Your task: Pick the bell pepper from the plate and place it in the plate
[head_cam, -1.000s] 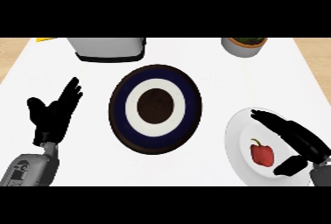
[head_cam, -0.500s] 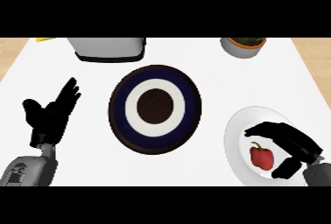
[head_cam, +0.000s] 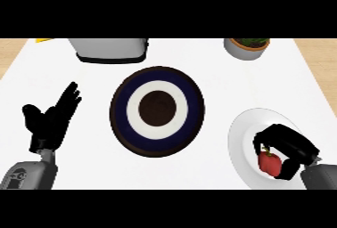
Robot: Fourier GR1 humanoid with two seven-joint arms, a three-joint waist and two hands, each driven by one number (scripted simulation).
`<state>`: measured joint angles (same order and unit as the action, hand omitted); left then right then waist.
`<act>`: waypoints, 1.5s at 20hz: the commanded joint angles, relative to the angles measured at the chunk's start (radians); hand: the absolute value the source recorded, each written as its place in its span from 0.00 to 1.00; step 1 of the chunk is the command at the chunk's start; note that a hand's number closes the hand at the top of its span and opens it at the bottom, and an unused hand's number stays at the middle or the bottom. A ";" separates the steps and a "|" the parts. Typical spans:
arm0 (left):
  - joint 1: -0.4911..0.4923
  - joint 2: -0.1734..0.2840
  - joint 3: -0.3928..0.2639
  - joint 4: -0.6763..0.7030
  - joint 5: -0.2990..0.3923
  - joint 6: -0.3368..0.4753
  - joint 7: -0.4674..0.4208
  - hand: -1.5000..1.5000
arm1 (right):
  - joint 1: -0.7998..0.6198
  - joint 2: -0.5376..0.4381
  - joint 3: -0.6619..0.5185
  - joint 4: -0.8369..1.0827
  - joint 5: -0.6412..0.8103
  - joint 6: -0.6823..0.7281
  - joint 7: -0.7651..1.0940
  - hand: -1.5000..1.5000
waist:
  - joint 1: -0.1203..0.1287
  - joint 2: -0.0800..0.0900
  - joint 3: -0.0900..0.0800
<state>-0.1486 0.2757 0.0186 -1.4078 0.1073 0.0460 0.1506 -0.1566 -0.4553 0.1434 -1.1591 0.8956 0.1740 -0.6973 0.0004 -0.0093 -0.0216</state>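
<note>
Bell pepper (head_cam: 269,163) is sitting red on the white plate (head_cam: 242,133) at the lower right of the counter (head_cam: 217,67), near that plate's middle. Right hand (head_cam: 289,144) is arching over it, fingers curling down across the pepper's top and left side, thumb sitting at its lower right, so the hand is wrapping the pepper and hiding part of it; cannot tell whether the pepper is lifting off the plate surface. Left hand (head_cam: 51,119) is resting at the left edge, fingers spread and pointing up, holding nothing, well apart from everything else. Dark plate (head_cam: 121,111) with the blue ring, white ring and brown centre is lying mid-counter, between the two hands, its right rim near the white plate's left rim but not touching. White counter is showing bare between the dark plate and the left hand, and above the white plate. At the far edge, a grey container (head_cam: 108,50) is standing upper left and a potted plant (head_cam: 247,47) upper right, both well apart from the plates. A yellow scrap (head_cam: 44,40) is showing at the top left corner.
</note>
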 commanded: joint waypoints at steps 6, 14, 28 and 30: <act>-0.008 -0.002 -0.006 0.014 -0.011 -0.007 0.005 0.50 | -0.016 0.437 0.173 -0.181 0.055 -0.019 0.369 1.00 | 0.026 0.002 0.015; -0.029 -0.026 -0.039 0.018 -0.020 -0.011 0.012 0.50 | -0.125 0.453 0.355 -0.356 -0.030 -0.283 0.762 1.00 | 0.049 -0.013 0.020; -0.061 -0.039 -0.025 0.034 -0.027 0.013 0.014 0.50 | -0.442 0.455 0.613 -0.429 0.140 -0.715 1.742 1.00 | 0.043 0.004 0.019; -0.050 -0.034 -0.020 0.028 -0.035 0.017 -0.001 0.50 | -0.539 0.455 0.620 -0.353 0.132 -0.755 1.851 1.00 | 0.051 0.008 0.019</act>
<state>-0.1968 0.2471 -0.0071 -1.3791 0.0782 0.0529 0.1621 -0.5634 -0.0019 0.7146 -1.5745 1.0078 -0.4959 0.9047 0.0479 -0.0075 -0.0028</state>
